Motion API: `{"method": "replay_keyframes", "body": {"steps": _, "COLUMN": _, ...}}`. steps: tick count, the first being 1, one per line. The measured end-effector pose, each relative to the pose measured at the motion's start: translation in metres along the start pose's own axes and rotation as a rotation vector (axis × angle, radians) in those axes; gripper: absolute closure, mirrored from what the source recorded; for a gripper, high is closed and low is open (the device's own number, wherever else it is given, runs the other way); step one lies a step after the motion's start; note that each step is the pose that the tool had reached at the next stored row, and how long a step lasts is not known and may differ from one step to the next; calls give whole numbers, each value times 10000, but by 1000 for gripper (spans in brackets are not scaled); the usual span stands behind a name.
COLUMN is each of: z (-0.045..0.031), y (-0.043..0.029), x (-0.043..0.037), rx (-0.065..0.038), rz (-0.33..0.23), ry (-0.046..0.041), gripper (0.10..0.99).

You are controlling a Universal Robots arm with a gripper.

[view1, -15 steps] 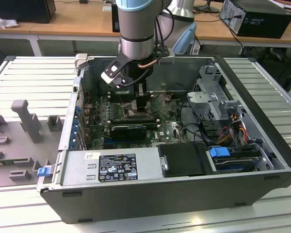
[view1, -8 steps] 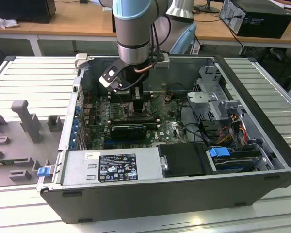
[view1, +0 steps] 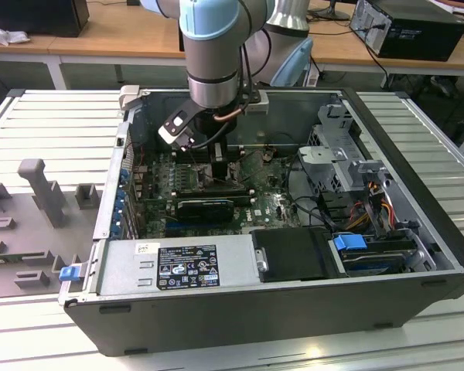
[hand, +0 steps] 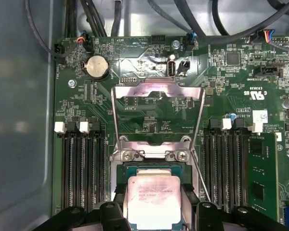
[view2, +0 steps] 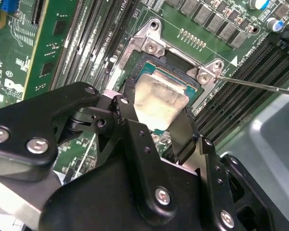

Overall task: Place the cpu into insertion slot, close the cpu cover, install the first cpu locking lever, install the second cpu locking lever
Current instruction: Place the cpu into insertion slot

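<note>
My claw [view2: 158, 114] is clenched on the cpu [view2: 159, 98], which sits in or just over the slot [view2: 176, 57], I cannot tell which; the cover [hand: 156, 91] stands open beyond the slot. Letting go while it lies skewed could, I judge, bend the slot's pins

The tool [view2: 155, 116] is black, the cpu [hand: 153, 199] pale beige-silver, the cpu cover [hand: 156, 91] shiny silver-grey, the motherboard [hand: 149, 120] green with black memory slots [hand: 79, 168] and white latches [hand: 59, 127], the arm [view1: 209, 31] pale blue and grey, and the surface [view1: 54, 116] pale grey with ribbed stripes.
</note>
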State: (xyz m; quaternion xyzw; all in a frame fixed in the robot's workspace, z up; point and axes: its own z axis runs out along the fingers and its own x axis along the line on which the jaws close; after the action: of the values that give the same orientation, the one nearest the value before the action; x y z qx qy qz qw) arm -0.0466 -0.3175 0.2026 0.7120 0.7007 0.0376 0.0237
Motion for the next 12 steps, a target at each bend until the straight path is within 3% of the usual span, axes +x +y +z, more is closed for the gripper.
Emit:
{"method": "replay_keyframes", "body": {"steps": 8, "z": 21, "y": -2, "x": 0, "rx": -1, "rz": 2, "ry": 0, "gripper": 557}}
{"method": "replay_keyframes", "body": {"steps": 10, "z": 21, "y": -2, "x": -1, "rx": 0, "rz": 2, "ry": 0, "gripper": 482}}
{"method": "replay_keyframes", "body": {"steps": 12, "z": 16, "y": -2, "x": 0, "rx": 1, "rz": 3, "ry": 3, "gripper": 482}}
